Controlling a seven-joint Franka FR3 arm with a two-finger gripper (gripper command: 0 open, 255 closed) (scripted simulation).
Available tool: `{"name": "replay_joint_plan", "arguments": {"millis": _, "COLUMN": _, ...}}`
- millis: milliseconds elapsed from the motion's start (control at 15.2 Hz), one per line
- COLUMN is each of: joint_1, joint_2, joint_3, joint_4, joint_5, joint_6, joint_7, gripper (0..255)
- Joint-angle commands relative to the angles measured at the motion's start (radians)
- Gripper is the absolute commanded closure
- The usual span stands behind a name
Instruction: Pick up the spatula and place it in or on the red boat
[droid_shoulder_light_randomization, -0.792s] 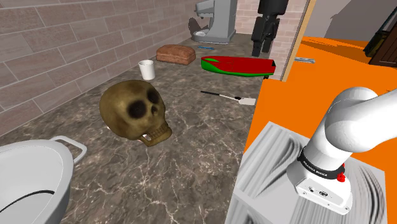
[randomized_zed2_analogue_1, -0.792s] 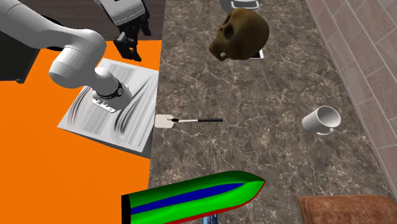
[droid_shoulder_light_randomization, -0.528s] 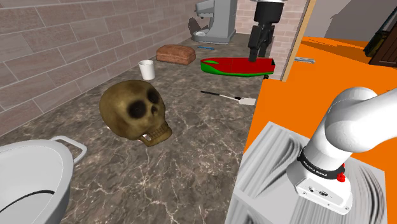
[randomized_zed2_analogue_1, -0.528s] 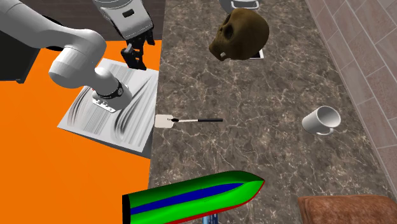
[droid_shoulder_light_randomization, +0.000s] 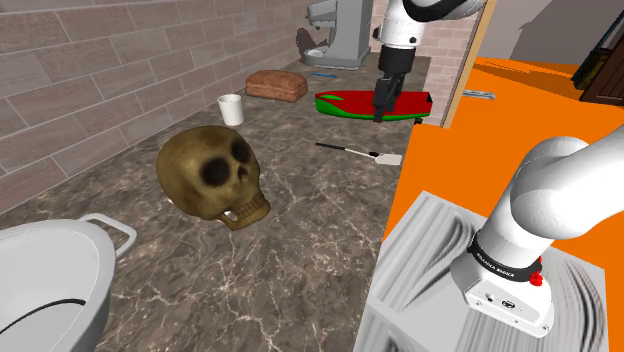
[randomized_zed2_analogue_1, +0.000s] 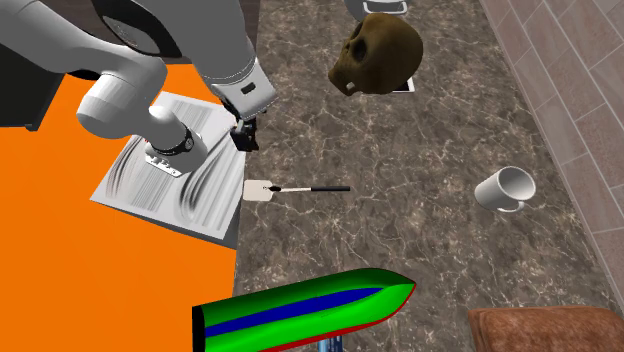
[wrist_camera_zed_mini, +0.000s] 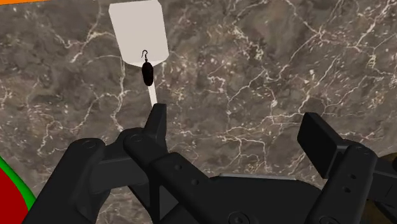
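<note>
While the black two-finger pincer (wrist_camera_zed_mini: 236, 121) hangs wide and empty over the dark marbled desk (droid_shoulder_light_randomization: 300, 240), no step looks done. The white-bladed, dark-handled spatula (wrist_camera_zed_mini: 137, 32) lies flat just ahead, ungrasped, and the red, green-rimmed boat (droid_shoulder_light_randomization: 350, 101) beyond sits empty.

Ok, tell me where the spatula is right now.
In the second exterior view the spatula lies on the dark counter left of centre, its blade near the stand, between the gripper above and the boat below.
</note>
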Motion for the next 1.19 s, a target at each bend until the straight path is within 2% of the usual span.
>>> {"name": "replay_joint_plan", "arguments": {"millis": 0, "joint_1": -0.001, "joint_2": 0.057, "joint_3": -0.015, "joint_4": -0.017, "joint_5": -0.014, "joint_6": 0.085, "joint_7": -0.036, "gripper": 0}}
{"name": "replay_joint_plan", "arguments": {"millis": 660, "joint_1": 0.005, "joint_2": 0.388, "joint_3": -0.079, "joint_4": -0.005, "joint_5": -0.042, "joint_6": 0.450, "joint_7": -0.199, "gripper": 0}}
{"name": "replay_joint_plan", "arguments": {"millis": 1122, "joint_1": 0.010, "joint_2": 0.468, "joint_3": -0.085, "joint_4": -0.030, "joint_5": -0.028, "joint_6": 0.557, "joint_7": -0.218, "gripper": 0}}
